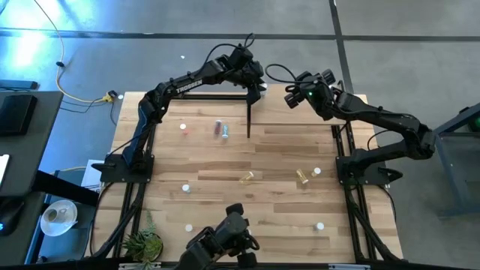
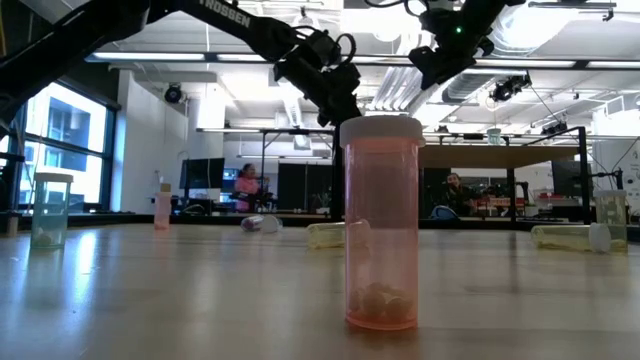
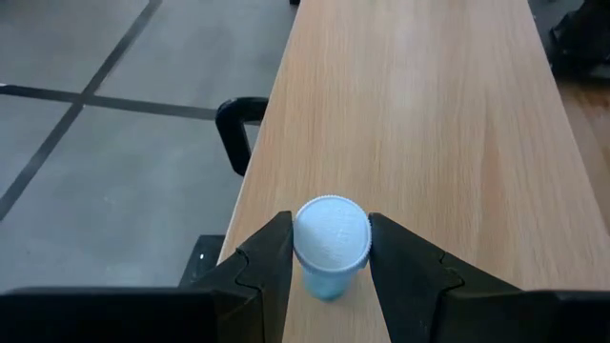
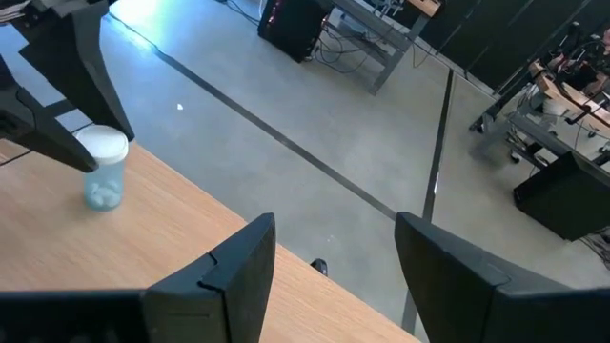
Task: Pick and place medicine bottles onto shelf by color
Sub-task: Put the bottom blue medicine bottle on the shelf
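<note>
One translucent red pill bottle with white cap (image 2: pixel 380 222) stands upright nearest the low camera on the plank bench (image 1: pixel 262 161). Left hand (image 3: pixel 329 250) grips one pale blue white-capped bottle (image 3: pixel 330 246), upright on the pale-wood shelf board (image 3: pixel 419 124). Right hand (image 4: pixel 334 252) hangs open beside it. Two amber bottles (image 1: pixel 247 177) lie mid-bench.

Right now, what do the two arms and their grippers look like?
Both arms are dark, jointed, with black cables looped near the wrists. The left arm carries white lettering on its link. The right arm shows a small green light by its wrist. The left gripper and right gripper each have two angular, matte black fingers.
</note>
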Action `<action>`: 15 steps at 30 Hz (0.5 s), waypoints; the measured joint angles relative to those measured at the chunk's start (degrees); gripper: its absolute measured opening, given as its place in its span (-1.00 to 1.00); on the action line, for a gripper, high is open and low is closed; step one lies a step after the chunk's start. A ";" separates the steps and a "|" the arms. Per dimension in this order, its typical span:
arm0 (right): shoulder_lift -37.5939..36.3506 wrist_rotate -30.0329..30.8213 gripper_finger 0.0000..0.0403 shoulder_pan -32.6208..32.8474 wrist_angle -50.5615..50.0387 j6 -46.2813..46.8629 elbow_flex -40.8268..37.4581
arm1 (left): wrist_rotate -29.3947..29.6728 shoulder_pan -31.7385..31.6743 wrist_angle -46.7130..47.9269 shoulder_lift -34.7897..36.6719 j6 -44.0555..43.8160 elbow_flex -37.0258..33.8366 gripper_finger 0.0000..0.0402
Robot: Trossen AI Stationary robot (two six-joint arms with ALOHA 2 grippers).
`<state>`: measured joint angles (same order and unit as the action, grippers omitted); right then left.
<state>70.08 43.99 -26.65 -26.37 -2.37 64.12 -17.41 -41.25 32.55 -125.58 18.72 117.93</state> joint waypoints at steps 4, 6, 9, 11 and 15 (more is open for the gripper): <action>0.00 0.00 0.04 0.00 -0.26 0.02 0.00 | 0.27 0.00 -0.02 0.00 -0.03 0.00 -0.42; 0.00 0.00 0.04 0.00 -0.34 0.02 0.00 | 0.33 0.00 0.00 0.00 -0.04 0.00 -0.42; 0.00 0.00 0.04 0.00 -0.35 0.02 0.00 | 0.58 0.00 0.05 -0.02 -0.07 0.00 -0.42; 0.00 0.00 0.04 0.00 -0.35 0.02 0.00 | 1.42 0.11 0.05 -0.02 -0.09 0.00 -0.42; 0.00 0.00 0.04 0.00 -0.35 0.02 0.00 | 2.71 0.50 -0.12 -0.02 -0.05 0.00 -0.42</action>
<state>70.08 43.99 -26.65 -26.72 -2.35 64.12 -14.70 -40.75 32.43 -125.60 18.67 117.93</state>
